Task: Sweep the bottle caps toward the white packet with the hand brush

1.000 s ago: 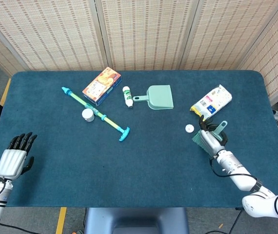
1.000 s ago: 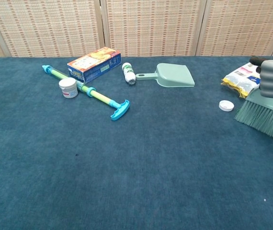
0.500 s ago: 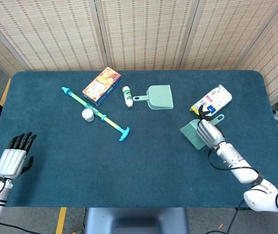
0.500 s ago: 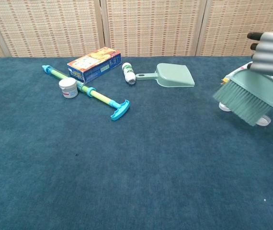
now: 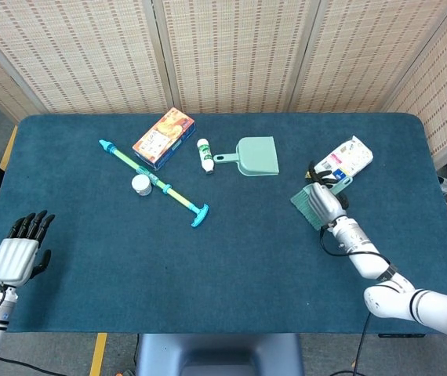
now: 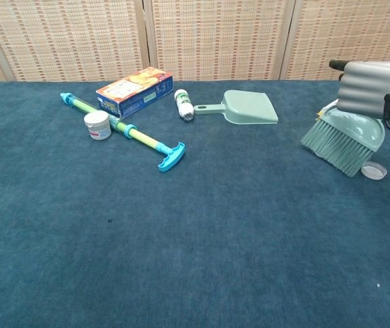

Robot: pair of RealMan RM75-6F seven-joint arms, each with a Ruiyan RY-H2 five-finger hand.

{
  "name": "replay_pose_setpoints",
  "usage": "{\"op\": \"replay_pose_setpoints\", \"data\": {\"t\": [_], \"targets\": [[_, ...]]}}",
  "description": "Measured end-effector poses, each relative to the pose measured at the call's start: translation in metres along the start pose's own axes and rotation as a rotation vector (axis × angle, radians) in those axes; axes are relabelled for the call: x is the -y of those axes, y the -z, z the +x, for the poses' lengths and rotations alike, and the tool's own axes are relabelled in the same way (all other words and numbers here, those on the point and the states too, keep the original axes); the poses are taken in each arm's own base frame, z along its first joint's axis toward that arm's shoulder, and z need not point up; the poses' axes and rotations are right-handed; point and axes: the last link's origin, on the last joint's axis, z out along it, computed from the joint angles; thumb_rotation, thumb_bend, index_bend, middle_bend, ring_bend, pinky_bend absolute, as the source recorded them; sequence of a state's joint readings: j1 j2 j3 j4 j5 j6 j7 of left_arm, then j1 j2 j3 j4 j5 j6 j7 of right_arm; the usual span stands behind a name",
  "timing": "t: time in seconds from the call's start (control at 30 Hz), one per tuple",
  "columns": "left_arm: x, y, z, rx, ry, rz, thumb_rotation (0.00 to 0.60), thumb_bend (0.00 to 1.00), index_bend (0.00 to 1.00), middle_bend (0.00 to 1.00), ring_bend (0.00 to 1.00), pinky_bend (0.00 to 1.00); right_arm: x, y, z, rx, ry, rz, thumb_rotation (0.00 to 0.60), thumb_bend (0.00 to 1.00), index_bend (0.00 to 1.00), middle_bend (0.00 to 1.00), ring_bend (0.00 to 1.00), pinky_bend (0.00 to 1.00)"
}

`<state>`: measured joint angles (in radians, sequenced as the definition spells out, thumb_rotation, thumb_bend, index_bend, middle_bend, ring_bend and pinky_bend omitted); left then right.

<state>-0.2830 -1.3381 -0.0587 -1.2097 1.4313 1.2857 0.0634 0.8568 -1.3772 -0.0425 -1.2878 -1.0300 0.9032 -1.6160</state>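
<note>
At the near left table edge my left hand (image 5: 18, 257) lies released, fingers apart. Further in, on the right, a bottle cap (image 6: 373, 171) sits just beside the bristles of the green hand brush (image 6: 342, 140) grasped in my right hand (image 6: 367, 89). Just behind lies the white packet (image 5: 344, 159); the dustpan (image 5: 255, 156) sits well left.

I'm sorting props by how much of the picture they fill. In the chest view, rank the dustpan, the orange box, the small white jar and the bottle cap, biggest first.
1. Dustpan and orange box: alike, too close to rank.
2. Small white jar.
3. Bottle cap, smallest.
</note>
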Motion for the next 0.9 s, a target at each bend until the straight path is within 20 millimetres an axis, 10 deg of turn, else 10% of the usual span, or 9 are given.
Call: {"op": "replay_pose_setpoints", "data": {"t": [0.5,0.9], "targets": [[-0.002,-0.001,-0.002,0.002,-0.006,0.002,0.6,0.49,0.0,0.0,0.0,0.11,-0.014,0.021,-0.016,0.068,-0.079,-0.036,0.6,0.41,0.96,0.68,0.33,0.06],[-0.002,-0.003,0.002,-0.003,0.003,0.009,0.6,0.49,0.0,0.0,0.0,0.11,0.012,0.079,0.03,-0.033,-0.908,0.031,0.6,0.41,0.97,0.69,0.33,0.07]]}}
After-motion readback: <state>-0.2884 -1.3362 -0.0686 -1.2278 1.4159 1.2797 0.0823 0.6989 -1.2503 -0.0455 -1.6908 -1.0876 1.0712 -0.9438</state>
